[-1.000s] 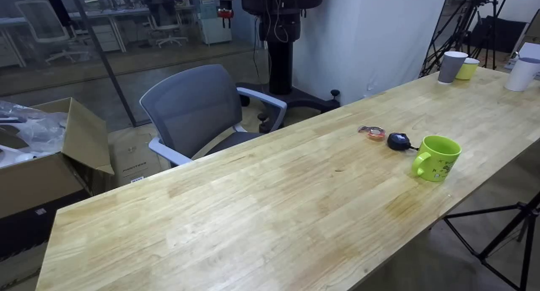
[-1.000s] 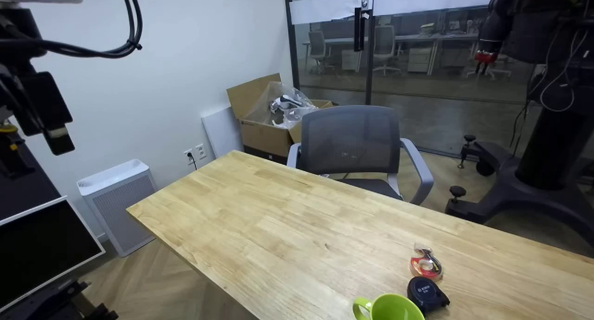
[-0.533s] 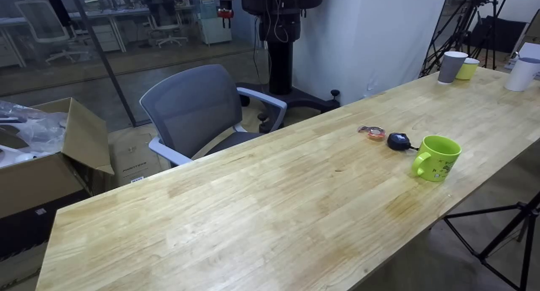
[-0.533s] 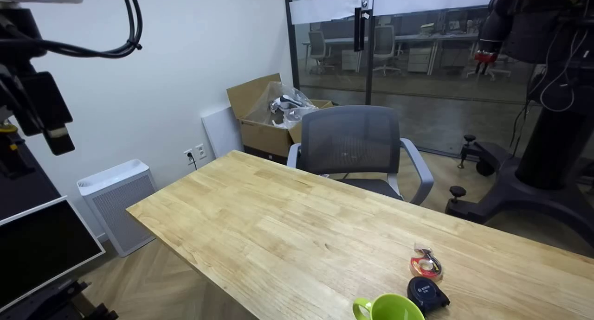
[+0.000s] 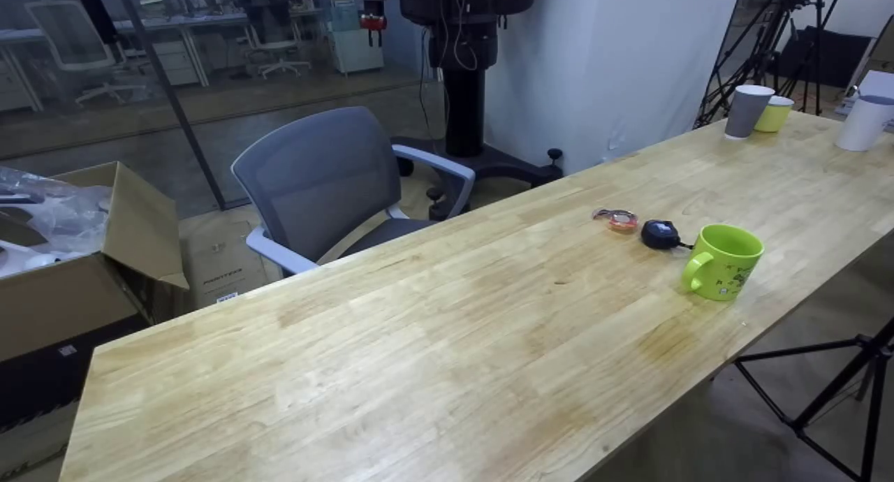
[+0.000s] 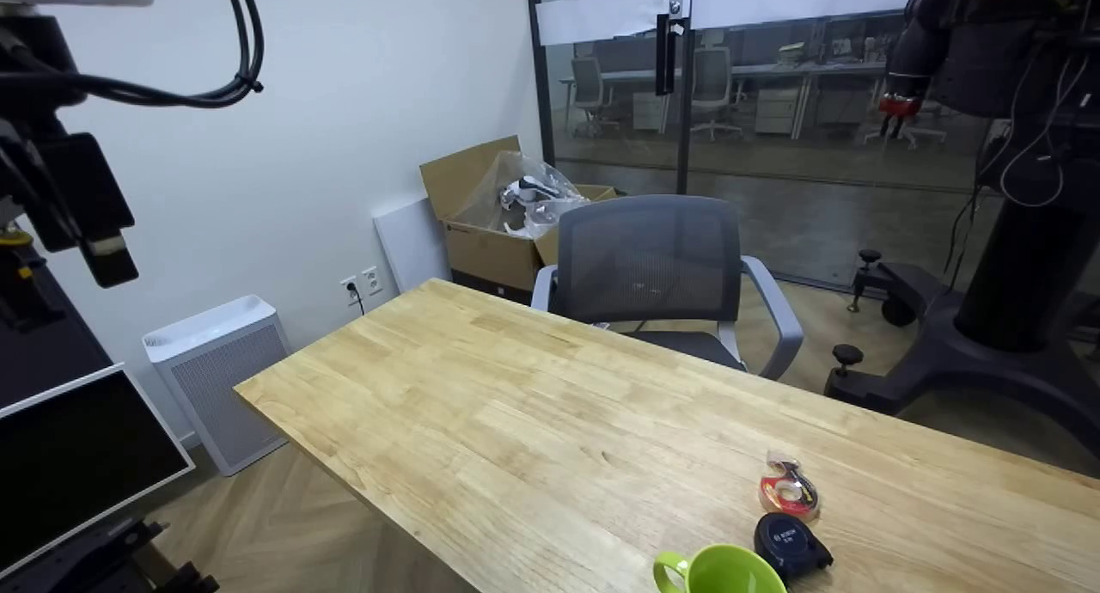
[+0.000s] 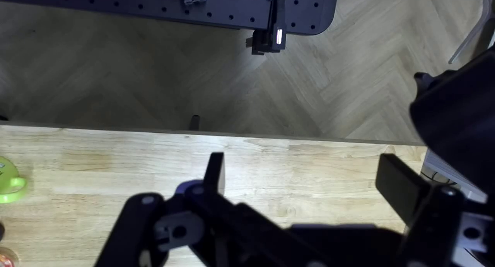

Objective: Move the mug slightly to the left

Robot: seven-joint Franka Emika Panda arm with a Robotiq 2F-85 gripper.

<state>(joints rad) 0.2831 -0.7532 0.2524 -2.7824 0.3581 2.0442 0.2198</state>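
Observation:
The lime-green mug (image 5: pixel 725 269) stands upright on the wooden table with its handle on the near left side. It shows at the bottom edge in an exterior view (image 6: pixel 730 571), its lower part cut off. In the wrist view the mug (image 7: pixel 7 178) is at the far left edge, partly out of frame. My gripper (image 7: pixel 304 174) is open and empty above the table, well to the right of the mug in the wrist view. The gripper (image 6: pixel 69 284) also hangs at the left edge in an exterior view, high and apart from the table.
A dark tape measure (image 5: pixel 658 235) lies beside the mug, with a red tape dispenser (image 5: pixel 621 221) just past it. A grey cup (image 5: pixel 747 112), a yellow-green cup (image 5: pixel 774 115) and a white cup (image 5: pixel 865 124) stand at the table's far end. A chair (image 6: pixel 649 253) stands along the table edge.

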